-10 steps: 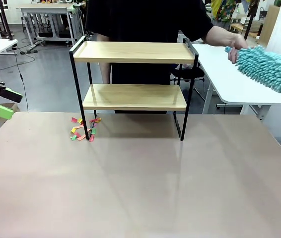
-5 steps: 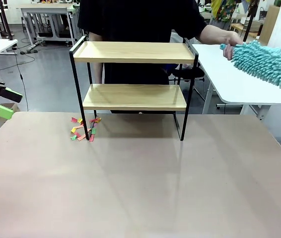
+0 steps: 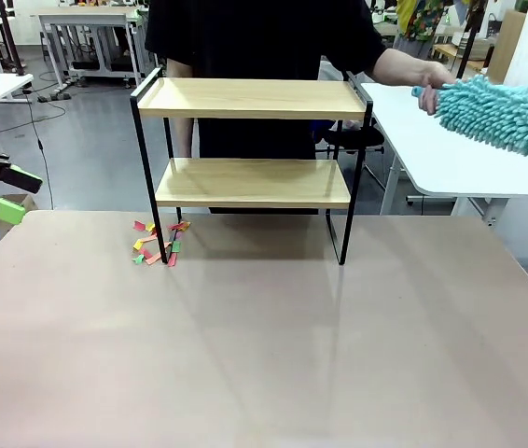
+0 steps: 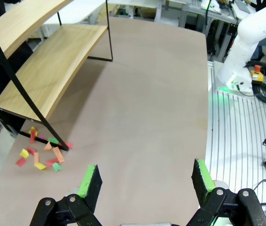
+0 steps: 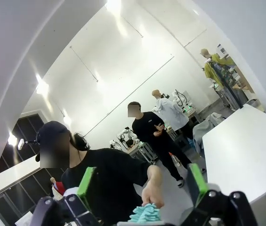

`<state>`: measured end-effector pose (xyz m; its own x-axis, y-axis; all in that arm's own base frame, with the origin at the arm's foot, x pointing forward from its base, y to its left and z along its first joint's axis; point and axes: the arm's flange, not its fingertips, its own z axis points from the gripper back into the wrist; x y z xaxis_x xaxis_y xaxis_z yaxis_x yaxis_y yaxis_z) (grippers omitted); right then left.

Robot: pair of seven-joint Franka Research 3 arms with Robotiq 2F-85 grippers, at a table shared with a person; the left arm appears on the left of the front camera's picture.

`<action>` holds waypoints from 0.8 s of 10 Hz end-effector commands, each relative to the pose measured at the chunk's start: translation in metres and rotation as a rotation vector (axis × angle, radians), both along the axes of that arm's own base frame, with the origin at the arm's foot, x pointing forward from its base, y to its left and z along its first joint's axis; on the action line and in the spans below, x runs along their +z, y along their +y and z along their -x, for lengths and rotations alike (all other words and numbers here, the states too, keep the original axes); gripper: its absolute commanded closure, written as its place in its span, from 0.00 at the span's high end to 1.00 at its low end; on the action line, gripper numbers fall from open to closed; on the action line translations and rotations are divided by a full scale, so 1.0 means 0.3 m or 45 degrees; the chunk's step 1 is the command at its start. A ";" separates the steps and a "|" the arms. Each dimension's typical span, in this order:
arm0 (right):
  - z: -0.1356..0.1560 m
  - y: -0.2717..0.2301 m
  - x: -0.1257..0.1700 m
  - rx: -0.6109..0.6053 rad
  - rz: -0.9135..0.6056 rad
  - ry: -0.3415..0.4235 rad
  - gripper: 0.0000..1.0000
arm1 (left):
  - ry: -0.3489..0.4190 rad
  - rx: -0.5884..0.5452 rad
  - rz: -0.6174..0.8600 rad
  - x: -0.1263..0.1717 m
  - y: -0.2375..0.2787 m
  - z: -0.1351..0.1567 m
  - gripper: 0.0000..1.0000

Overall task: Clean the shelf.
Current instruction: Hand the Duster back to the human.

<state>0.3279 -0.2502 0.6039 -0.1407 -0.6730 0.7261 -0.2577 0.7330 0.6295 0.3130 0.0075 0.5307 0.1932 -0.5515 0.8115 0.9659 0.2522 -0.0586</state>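
Observation:
The shelf [image 3: 250, 103], two light wooden boards in a thin black frame, stands at the table's far side; both boards look bare. It also lies along the left of the left wrist view, shelf [image 4: 48, 66]. Behind it a person in black holds a fluffy teal duster [image 3: 502, 114] out to the right in one hand [image 3: 432, 79], over a white side table. My left gripper [image 3: 1, 193] hangs open off the table's left edge, left gripper [image 4: 144, 181] with nothing between its green pads. My right gripper [image 5: 140, 186] is open, tilted up toward the person's hand [image 5: 152, 197] and the duster [image 5: 144, 214].
Several small coloured paper scraps [image 3: 157, 243] lie on the brown table [image 3: 264, 345] by the shelf's front left leg, scraps [image 4: 41, 153]. A white side table [image 3: 451, 149] stands at the right. The right arm's white base [image 4: 246, 52] stands beyond the table's edge.
The person's hand has drawn the teal duster slightly up and left, closer to the shelf's right end. The left gripper and the shelf have not moved.

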 end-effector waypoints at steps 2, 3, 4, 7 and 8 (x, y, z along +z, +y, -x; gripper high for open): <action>0.004 0.003 -0.001 -0.009 0.000 0.006 1.00 | -0.003 -0.003 0.023 0.007 -0.002 -0.003 1.00; 0.004 0.003 -0.001 -0.009 0.000 0.006 1.00 | -0.003 -0.003 0.023 0.007 -0.002 -0.003 1.00; 0.004 0.003 -0.001 -0.009 0.000 0.006 1.00 | -0.003 -0.003 0.023 0.007 -0.002 -0.003 1.00; 0.004 0.003 -0.001 -0.009 0.000 0.006 1.00 | -0.003 -0.003 0.023 0.007 -0.002 -0.003 1.00; 0.004 0.003 -0.001 -0.009 0.000 0.006 1.00 | -0.003 -0.003 0.023 0.007 -0.002 -0.003 1.00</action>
<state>0.3279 -0.2503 0.6034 -0.1403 -0.6734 0.7258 -0.2570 0.7327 0.6301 0.3130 0.0075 0.5307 0.1932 -0.5515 0.8115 0.9659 0.2521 -0.0586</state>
